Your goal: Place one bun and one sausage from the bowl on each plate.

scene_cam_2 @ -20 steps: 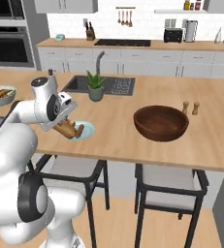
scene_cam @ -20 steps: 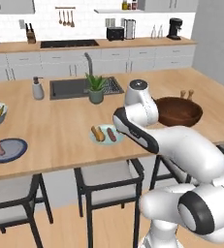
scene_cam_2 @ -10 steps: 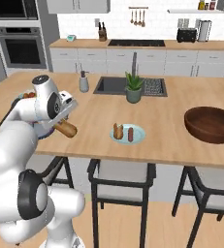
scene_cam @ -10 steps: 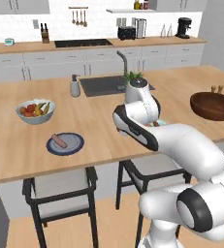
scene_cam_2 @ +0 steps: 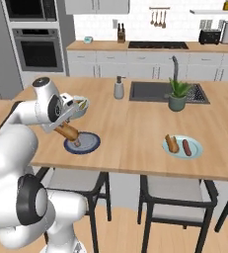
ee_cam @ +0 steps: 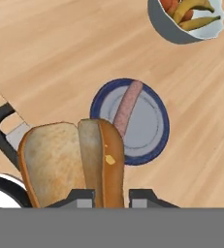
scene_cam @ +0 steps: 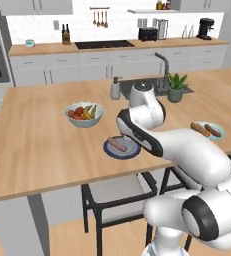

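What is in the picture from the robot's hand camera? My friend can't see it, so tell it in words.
A golden-tan bun is held in the gripper, whose jaws are shut on it, above a wooden counter. Beyond it lies a dark blue plate with one sausage on it. A pale fruit bowl sits at the top edge.

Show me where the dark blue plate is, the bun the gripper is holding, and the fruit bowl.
dark blue plate (ee_cam: 152, 140): hand view, bare pale centre right of the sausage.
bun (ee_cam: 74, 162): hand view, its cut face above the finger tips.
fruit bowl (scene_cam: 85, 121): left base view, its pale outer wall.
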Tool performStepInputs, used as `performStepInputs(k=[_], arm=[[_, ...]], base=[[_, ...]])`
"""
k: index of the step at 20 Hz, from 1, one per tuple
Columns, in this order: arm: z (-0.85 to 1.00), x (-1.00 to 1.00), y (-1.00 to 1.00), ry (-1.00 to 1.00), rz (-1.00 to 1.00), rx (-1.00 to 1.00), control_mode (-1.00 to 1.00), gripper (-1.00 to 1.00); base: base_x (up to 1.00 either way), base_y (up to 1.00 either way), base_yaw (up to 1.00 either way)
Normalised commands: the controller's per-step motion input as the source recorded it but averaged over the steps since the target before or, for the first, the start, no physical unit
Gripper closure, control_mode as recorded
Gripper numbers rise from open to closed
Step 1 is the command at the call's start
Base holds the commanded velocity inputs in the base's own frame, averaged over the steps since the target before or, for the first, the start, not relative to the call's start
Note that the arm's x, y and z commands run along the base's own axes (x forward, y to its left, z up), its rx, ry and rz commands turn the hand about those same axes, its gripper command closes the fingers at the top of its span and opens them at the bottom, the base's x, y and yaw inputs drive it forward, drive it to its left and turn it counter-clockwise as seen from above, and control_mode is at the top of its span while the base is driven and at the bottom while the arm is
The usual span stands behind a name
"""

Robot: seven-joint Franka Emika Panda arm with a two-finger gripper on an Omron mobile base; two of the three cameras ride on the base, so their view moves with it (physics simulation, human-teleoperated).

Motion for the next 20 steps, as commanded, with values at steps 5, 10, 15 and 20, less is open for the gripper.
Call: performStepInputs(k=[5, 10, 15, 20], arm=[[0.00, 0.00, 0.00, 0.00, 0.00, 0.00, 1.00, 1.00], [0.00, 0.11, -0.03, 0.00, 0.00, 0.00, -1.00, 1.00], [0.00, 0.49, -0.12, 0.13, -0.05, 0.00, -1.00, 1.00], [-0.06, 0.84, -0.71, 0.22, -0.23, 0.10, -1.00, 1.00]], base=[[0.54, 0.41, 0.00], [0.10, 0.00, 0.00], [0.00, 0.00, 0.00], [0.00, 0.00, 0.00]])
